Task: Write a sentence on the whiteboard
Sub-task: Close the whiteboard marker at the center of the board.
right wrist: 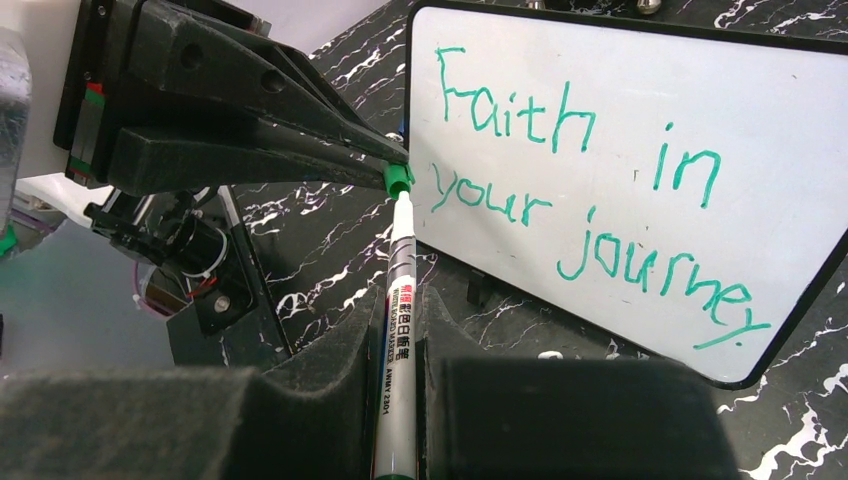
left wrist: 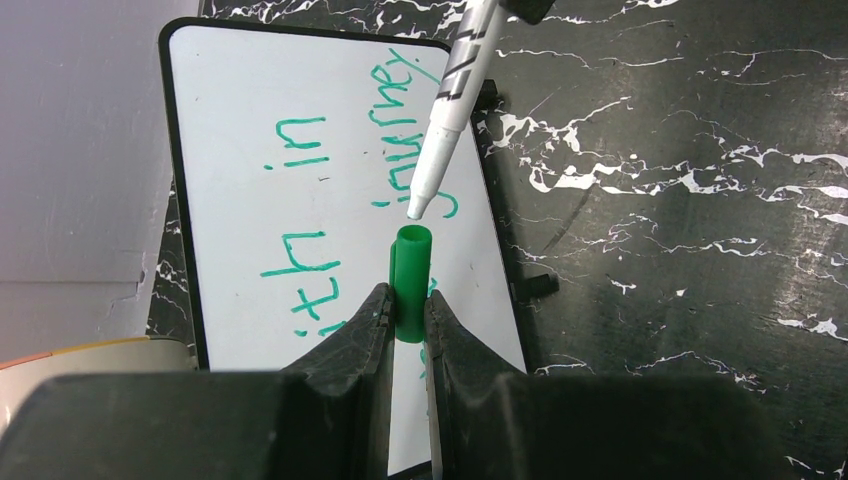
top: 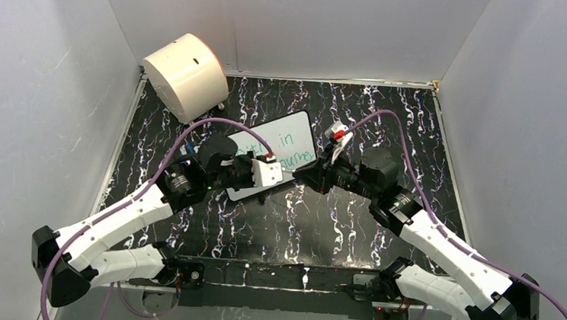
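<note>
Whiteboard [right wrist: 620,120] at mid-desk [top: 352,219] bears a green sentence [right wrist: 515,110], "Faith in your journey"; left claw [left wrist: 408,300] pinches green cap [left wrist: 411,270], right claw [right wrist: 398,310] clamps marker [right wrist: 400,270].

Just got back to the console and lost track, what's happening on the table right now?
The whiteboard carries the sentence "Faith in your journey." The right end effector grips the marker, its bare tip aimed at the open mouth of the green cap pinched in the left end effector. Tip and cap are not yet joined.
</note>
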